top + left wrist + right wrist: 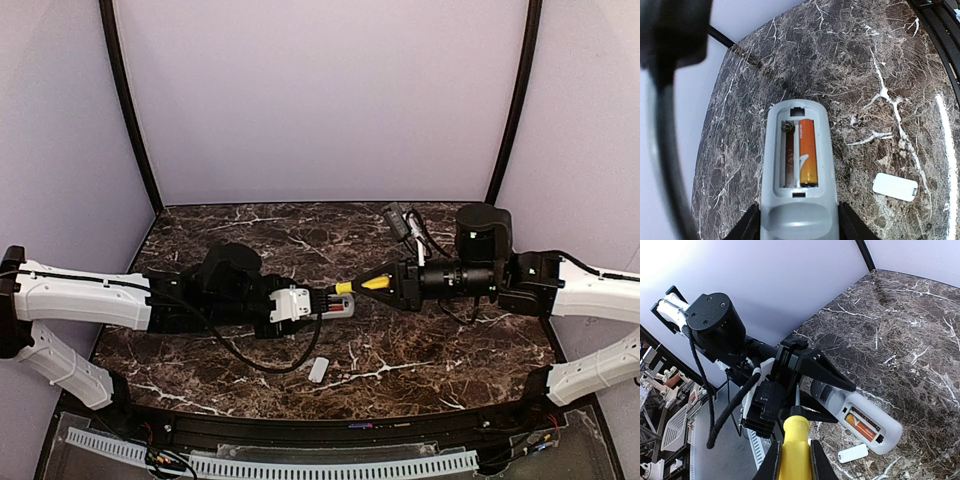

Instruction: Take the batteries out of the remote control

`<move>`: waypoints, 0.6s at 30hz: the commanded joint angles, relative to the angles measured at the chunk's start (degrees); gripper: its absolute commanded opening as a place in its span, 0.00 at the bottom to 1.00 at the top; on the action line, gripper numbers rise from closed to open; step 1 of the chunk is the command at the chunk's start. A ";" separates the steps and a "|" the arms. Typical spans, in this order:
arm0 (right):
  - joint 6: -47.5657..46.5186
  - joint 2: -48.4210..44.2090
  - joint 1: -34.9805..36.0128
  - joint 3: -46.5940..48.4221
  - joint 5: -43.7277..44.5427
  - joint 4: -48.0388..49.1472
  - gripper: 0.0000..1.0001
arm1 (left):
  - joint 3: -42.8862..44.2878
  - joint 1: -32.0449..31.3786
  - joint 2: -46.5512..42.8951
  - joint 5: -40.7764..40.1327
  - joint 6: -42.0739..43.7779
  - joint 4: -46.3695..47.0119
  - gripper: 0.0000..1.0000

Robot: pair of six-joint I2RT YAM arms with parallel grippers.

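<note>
Remote control [796,114] clamped in left gripper [798,227] | one battery [808,152] inside | right gripper [795,463] grips yellow tool [795,432]

A dark brown marble-patterned tabletop [250,225], veined in white, fills the floor of a small booth. Pale lilac panels close it in on three sides: a back wall [320,100], a left wall [50,150] and a right wall [590,150]. Two black poles, the left pole [127,100] and the right pole [512,100], run up the back corners, leaning outward towards the top. A black rim [330,425] edges the near side, with a white slotted strip [330,467] just below it. Light is soft and even (one bright glare streak [945,145] lies on the stone). Beyond the booth, the right wrist view shows blurred clutter [660,405].
</note>
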 commanded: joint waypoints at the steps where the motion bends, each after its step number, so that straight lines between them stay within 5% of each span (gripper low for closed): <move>1: 0.03 -1.69 0.30 1.54 4.12 -2.07 0.00 | -0.33 0.06 -3.17 1.94 0.23 1.51 0.00; 18: -3.74 -3.55 0.16 3.89 6.73 -7.87 0.00 | -0.83 0.03 -4.65 4.70 1.07 1.26 0.00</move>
